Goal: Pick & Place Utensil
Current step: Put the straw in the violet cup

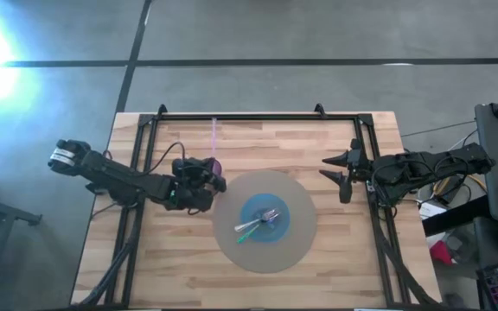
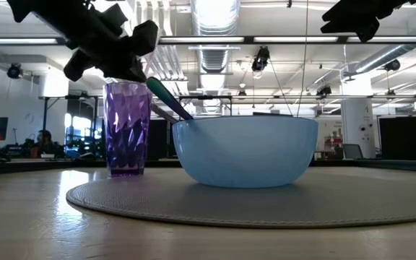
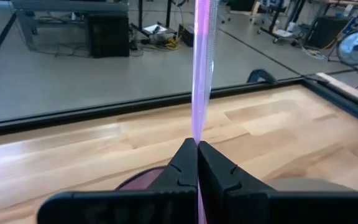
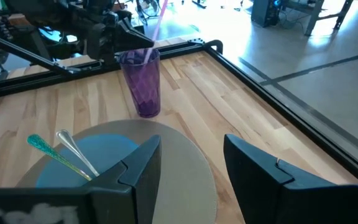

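A purple tumbler (image 2: 127, 128) stands on the wooden table, next to a round grey mat (image 1: 232, 246). On the mat sits a light-blue bowl (image 2: 244, 152). A teal-handled utensil (image 4: 51, 152) and a silvery one (image 4: 73, 149) lie in the bowl. My left gripper (image 3: 197, 152) hovers just over the tumbler's rim, shut on a translucent pink utensil (image 3: 201, 68). The pink utensil slants up and toward the far edge from the tumbler (image 4: 143, 84). My right gripper (image 4: 191, 162) waits open, raised above the table's right side, nothing between its fingers. My left gripper pinches the pink utensil's shaft (image 3: 197, 138) between its two fingers, just above the tumbler's mouth. The fingers come nearly level from the table's left and lie across the shaft. Its long free end rises beyond them, and its lower end reaches down toward the tumbler, hidden by the fingers.
A black metal frame (image 1: 258, 115) runs along the table's far edge and both sides. Bare wood lies in front of the mat and to the right of it. The room beyond holds desks and equipment.
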